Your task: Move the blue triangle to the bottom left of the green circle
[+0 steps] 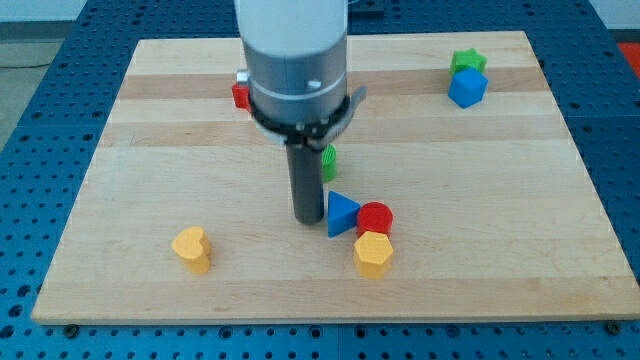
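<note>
The blue triangle lies near the board's middle, just right of my tip, which stands almost against its left side. The green circle is right above the triangle, mostly hidden behind the rod; only its right edge shows. A red circle touches the triangle's right side.
A yellow hexagon sits below the red circle. A yellow heart-like block lies at the lower left. A red block peeks out behind the arm at the upper left. A green star and a blue cube sit at the upper right.
</note>
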Controlling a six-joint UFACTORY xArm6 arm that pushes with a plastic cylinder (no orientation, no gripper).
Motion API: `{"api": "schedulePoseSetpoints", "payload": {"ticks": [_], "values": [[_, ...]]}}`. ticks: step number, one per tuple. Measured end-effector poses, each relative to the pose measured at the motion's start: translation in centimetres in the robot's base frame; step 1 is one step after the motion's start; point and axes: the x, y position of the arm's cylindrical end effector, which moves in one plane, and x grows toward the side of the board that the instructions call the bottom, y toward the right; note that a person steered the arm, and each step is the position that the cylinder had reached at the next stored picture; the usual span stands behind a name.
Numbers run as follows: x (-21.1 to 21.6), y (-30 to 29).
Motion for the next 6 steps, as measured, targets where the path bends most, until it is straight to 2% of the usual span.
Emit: {"api": "schedulePoseSetpoints", "payload": {"ticks": [1,2,5,6], "values": [[4.8,0.9],[5.2,4.3],[-3.2,1.7],[-3.9,0.0]]}}
